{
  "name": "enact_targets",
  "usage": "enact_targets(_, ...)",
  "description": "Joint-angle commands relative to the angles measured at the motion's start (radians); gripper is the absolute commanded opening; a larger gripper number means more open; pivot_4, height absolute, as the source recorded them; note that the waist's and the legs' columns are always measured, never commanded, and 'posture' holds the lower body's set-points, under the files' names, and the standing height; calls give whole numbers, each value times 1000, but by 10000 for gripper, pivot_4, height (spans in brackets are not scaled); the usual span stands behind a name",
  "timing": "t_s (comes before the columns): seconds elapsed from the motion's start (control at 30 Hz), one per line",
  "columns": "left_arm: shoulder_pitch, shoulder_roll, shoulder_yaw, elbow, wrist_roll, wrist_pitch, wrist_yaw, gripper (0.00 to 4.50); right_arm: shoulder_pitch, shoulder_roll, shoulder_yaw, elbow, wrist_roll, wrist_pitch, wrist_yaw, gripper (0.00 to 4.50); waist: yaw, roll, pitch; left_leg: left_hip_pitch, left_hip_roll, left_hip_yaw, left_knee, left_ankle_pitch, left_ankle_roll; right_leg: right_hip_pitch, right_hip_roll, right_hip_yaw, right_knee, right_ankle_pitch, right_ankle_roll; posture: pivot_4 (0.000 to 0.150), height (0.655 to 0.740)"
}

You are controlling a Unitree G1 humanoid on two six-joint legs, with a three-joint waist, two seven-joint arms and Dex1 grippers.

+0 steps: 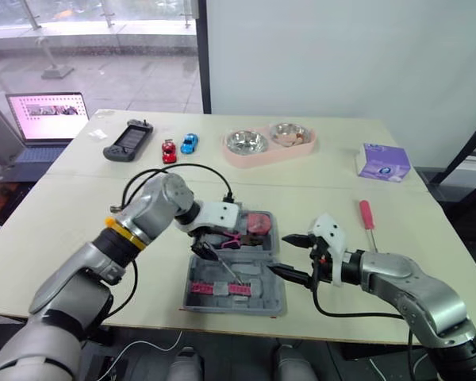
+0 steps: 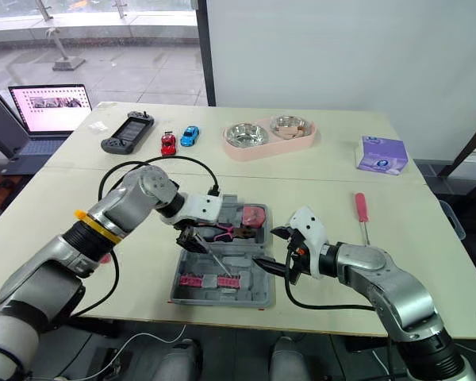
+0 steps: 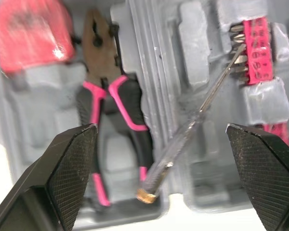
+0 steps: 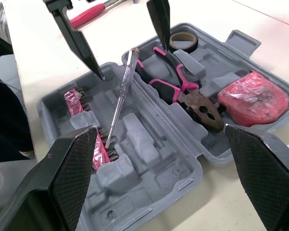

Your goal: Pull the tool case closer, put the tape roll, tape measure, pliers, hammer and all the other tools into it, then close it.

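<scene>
The grey tool case [image 1: 274, 302] lies open near the table's front edge. Inside it are pink-handled pliers [image 4: 176, 86], a red tape measure [image 4: 253, 98], a tape roll [image 4: 184, 41] and pink bit strips [image 3: 254, 48]. A clear-handled tester screwdriver [image 4: 119, 103] rests slanted across the tray, its tip on a bit strip. My left gripper [image 1: 210, 252] hovers open just over the case, fingers either side of that screwdriver's handle without touching it. To the right of the case my right gripper [image 1: 282, 254] stands open and empty. A red-handled screwdriver [image 1: 367, 216] lies on the table further right.
At the back stand a pink double pet bowl [image 1: 268, 144], a purple tissue pack [image 1: 383, 163], a game controller [image 1: 128, 140] and two toy cars [image 1: 178, 148]. A laptop [image 1: 46, 117] sits beyond the table's left corner. A pink-handled tool [image 4: 86, 14] lies to the left of the case.
</scene>
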Motion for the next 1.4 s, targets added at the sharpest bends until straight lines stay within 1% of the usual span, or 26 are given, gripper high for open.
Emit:
enact_targets(0.03, 8, -27, 88, 131, -94, -310, -22, 44724, -9, 8, -8, -44, 4, -11, 0, 45000, 2, 0, 0, 0, 0, 0, 0, 0, 0, 0, 0, 0, 0, 0, 0, 1500, 7400)
enact_targets(0.1, 8, -44, 105, 231, -122, -487, -62, 44724, -6, 10, -9, -46, 6, -10, -2, 45000, 3, 0, 0, 0, 0, 0, 0, 0, 0, 0, 0, 0, 0, 0, 0, 1500, 7400)
enact_targets(0.13, 6, -52, 105, 266, -128, -517, -84, 44724, -4, 10, -10, -48, 6, -9, -4, 45000, 3, 0, 0, 0, 0, 0, 0, 0, 0, 0, 0, 0, 0, 0, 0, 1500, 7400)
enact_targets(0.2, -4, -65, 102, 321, -124, -535, -108, 44724, -1, 10, -11, -51, 7, -7, -6, 45000, 2, 0, 0, 0, 0, 0, 0, 0, 0, 1, 0, 0, 0, 0, 0, 1500, 7400)
enact_targets(0.37, -24, -111, 97, 413, -94, -567, -110, 44724, 12, 7, -23, -63, 13, -1, -15, 45000, 3, 0, 0, 0, 0, 0, 1, 0, 0, 1, 0, 0, 0, 1, 1, 1500, 7400)
enact_targets(0.5, -34, -123, 84, 479, -60, -605, -116, 44724, 19, 5, -27, -71, 15, 3, -22, 45000, -1, 0, 0, 0, 0, 0, 1, 0, 0, 2, 0, 0, 0, 1, 2, 1500, 7400)
enact_targets(0.7, -53, -146, 69, 589, 18, -670, -67, 44724, 32, 4, -39, -89, 21, 13, -32, 45000, 2, 0, 0, 0, 0, 0, 1, 0, 0, 2, 0, 0, 0, 2, 2, 1500, 7400)
enact_targets(0.83, -62, -170, 77, 628, 37, -683, -43, 44724, 35, 2, -44, -98, 25, 22, -37, 45000, 3, 0, 0, 0, 0, 0, 1, 0, 0, 2, 0, 0, 0, 2, 3, 1500, 7400)
enact_targets(0.87, -63, -174, 79, 632, 38, -685, -45, 42355, 35, 1, -45, -99, 26, 23, -37, 45000, 3, 0, 0, 0, 0, 0, 1, 0, 0, 2, 0, 0, 0, 2, 3, 1500, 7400)
enact_targets(0.93, -64, -176, 82, 635, 40, -686, -51, 35656, 36, 1, -46, -101, 27, 26, -39, 45000, 2, 0, 0, 0, 0, 0, 1, 0, 0, 2, 0, 0, 0, 2, 3, 1500, 7400)
enact_targets(0.97, -64, -176, 82, 636, 40, -686, -54, 30869, 36, 1, -47, -102, 28, 26, -40, 45000, 1, 0, 0, 0, 0, 0, 1, 0, 0, 2, 0, 0, 0, 2, 3, 1500, 7400)
enact_targets(1.1, -66, -173, 82, 637, 42, -686, -59, 9446, 36, 2, -47, -103, 27, 29, -39, 45000, 2, 0, 0, 0, 0, 0, 1, 0, 0, 2, 0, 0, 0, 2, 3, 1500, 7400)
enact_targets(1.17, -67, -171, 84, 635, 41, -685, -62, 385, 35, 3, -46, -102, 26, 29, -38, 45000, 2, 0, 0, 0, 0, 0, 1, 0, 0, 2, 0, 0, 0, 2, 3, 1500, 7400)
enact_targets(1.4, -67, -163, 97, 602, 19, -646, -94, 385, 33, 1, -44, -99, 25, 29, -34, 45000, 2, 0, 0, 0, 0, 0, 1, 0, 0, 2, 0, 0, 0, 2, 3, 1500, 7400)
